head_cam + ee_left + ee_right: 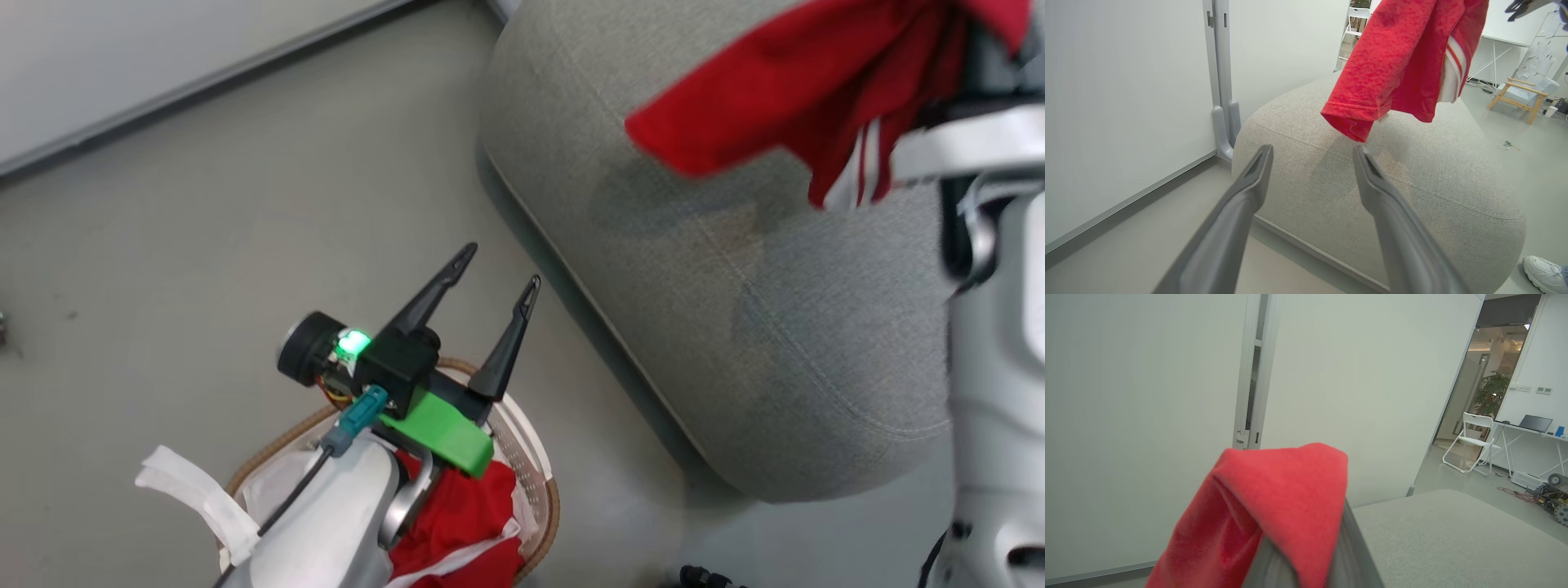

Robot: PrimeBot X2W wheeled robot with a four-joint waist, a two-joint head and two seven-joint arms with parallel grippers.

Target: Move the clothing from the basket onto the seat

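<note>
A red garment of the clothing [784, 90] hangs above the grey seat [735, 327], its white striped trim dangling at one side. My right gripper [1327, 522] is shut on it, and the fabric [1274, 506] drapes over the tips, leaving only a grey finger [1351, 555] showing. In the left wrist view the same garment [1400, 61] hangs just over the seat's top [1372, 183]. More red clothing [465, 514] lies in the basket [549, 490] at the lower left. My left gripper [502, 265] hovers over the basket, open and empty [1312, 151].
A white wall with a grey post [1222, 81] runs behind the seat. A person's white shoe [1545, 271] stands on the floor by the seat's near corner. A wooden armchair [1521, 94] and a white folding chair [1470, 443] stand farther off. Grey floor lies left of the seat.
</note>
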